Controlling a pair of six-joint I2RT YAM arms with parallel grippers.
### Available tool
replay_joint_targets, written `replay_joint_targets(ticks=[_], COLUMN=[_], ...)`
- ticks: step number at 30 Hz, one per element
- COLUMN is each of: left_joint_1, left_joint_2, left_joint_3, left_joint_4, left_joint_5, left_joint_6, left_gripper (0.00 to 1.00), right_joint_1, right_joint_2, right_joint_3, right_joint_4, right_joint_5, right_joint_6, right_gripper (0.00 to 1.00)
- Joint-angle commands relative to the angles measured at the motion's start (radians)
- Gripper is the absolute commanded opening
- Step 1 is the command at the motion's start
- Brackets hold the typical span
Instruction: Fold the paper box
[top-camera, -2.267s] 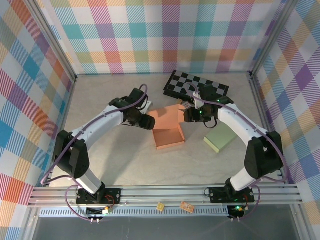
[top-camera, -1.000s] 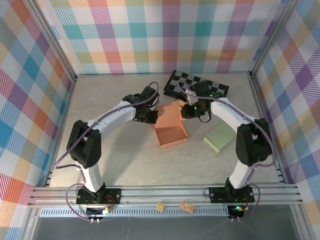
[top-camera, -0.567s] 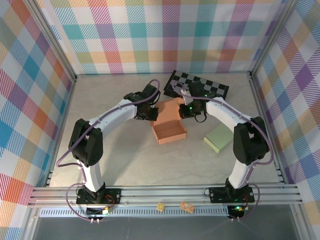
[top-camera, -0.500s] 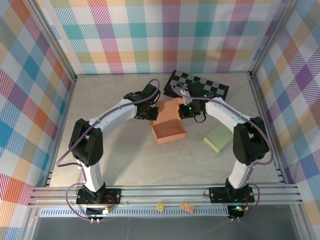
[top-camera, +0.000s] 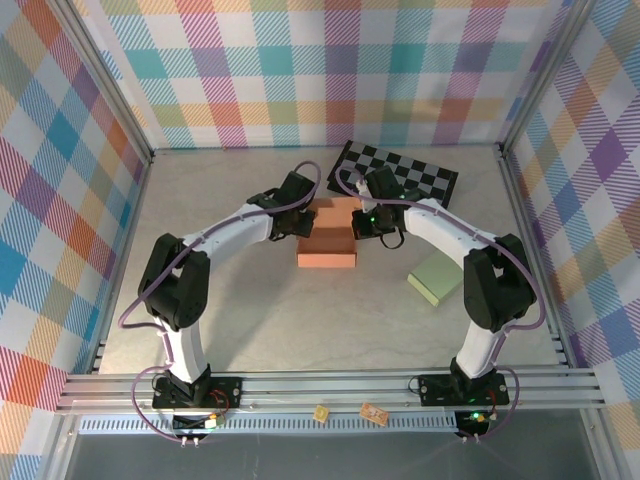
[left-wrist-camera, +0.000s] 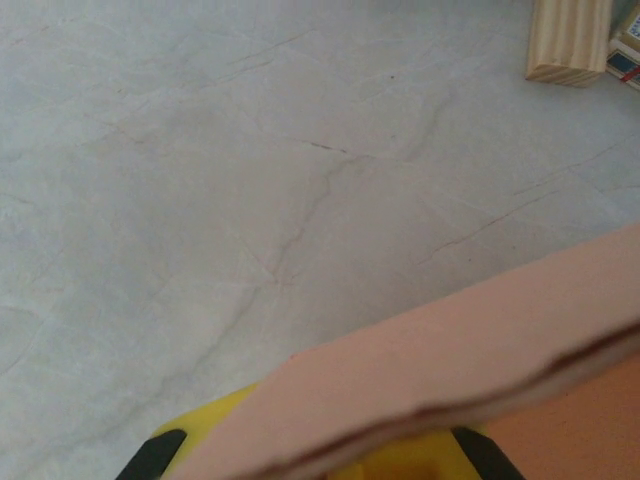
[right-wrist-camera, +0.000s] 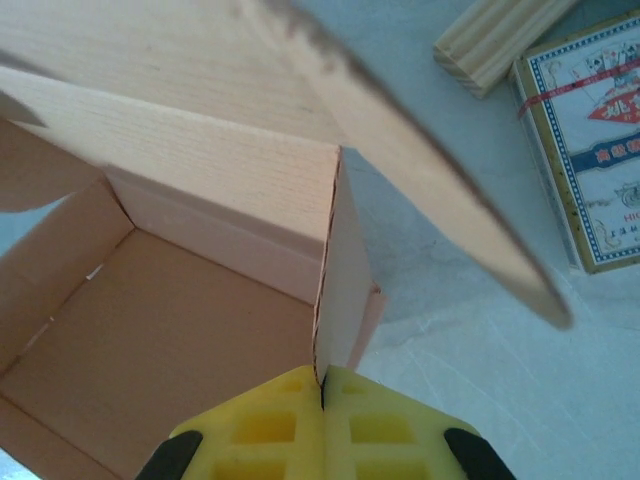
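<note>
The orange paper box (top-camera: 327, 247) sits mid-table between both arms, its lid flap (top-camera: 336, 212) standing open behind it. My left gripper (top-camera: 303, 227) is at the box's left edge. In the left wrist view, an orange flap (left-wrist-camera: 470, 350) crosses right over the yellow fingers (left-wrist-camera: 215, 430), and the left gripper (left-wrist-camera: 330, 462) is shut on it. My right gripper (top-camera: 363, 224) is at the box's right edge. It (right-wrist-camera: 322, 385) is shut on the thin edge of a side wall (right-wrist-camera: 335, 280), with the open box interior (right-wrist-camera: 150, 330) to the left and the lid flap (right-wrist-camera: 400, 150) overhead.
A black-and-white checkerboard (top-camera: 395, 172) lies behind the box and a green pad (top-camera: 440, 278) to the right. A wooden block (right-wrist-camera: 500, 35) and a card pack (right-wrist-camera: 590, 150) lie close behind the right gripper. Bare table spreads in front and to the left.
Both grippers moved back and closed in on the box. The box moved back with its lid still open, and the right gripper shut on its side wall.
</note>
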Motion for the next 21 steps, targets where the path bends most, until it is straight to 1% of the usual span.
replay_joint_targets(ticks=[1,5,8,11,14,17,18,21], left_joint_1=[0.003,0.008,0.037,0.063,0.071,0.078,0.080,0.083], left_joint_2=[-0.071,-0.126,-0.142,-0.132,-0.101,-0.080,-0.077,-0.077], left_joint_3=[-0.067,-0.150,-0.170,-0.157,-0.139,-0.140,-0.144,-0.156], left_joint_4=[0.140,0.245,0.285,0.303,0.309,0.327,0.333,0.354], left_joint_5=[0.019,0.022,0.053,0.123,0.142,0.151,0.153,0.170], left_joint_6=[0.143,0.237,0.269,0.291,0.307,0.303,0.302,0.304], left_gripper=[0.08,0.06,0.05,0.05,0.05,0.05,0.05,0.05], right_joint_1=[0.002,0.002,-0.008,-0.015,-0.026,-0.042,-0.059,-0.148], right_joint_2=[-0.036,-0.097,-0.141,-0.184,-0.211,-0.205,-0.200,-0.166], right_joint_3=[0.009,0.024,0.040,0.054,0.072,0.110,0.119,0.138], right_joint_4=[-0.006,-0.053,-0.085,-0.108,-0.120,-0.162,-0.173,-0.170], right_joint_5=[0.004,-0.006,-0.065,-0.124,-0.171,-0.138,-0.134,-0.191], right_joint_6=[0.002,-0.008,0.019,0.076,0.161,0.261,0.296,0.415], right_gripper=[0.03,0.27,0.39,0.44,0.47,0.53,0.55,0.61])
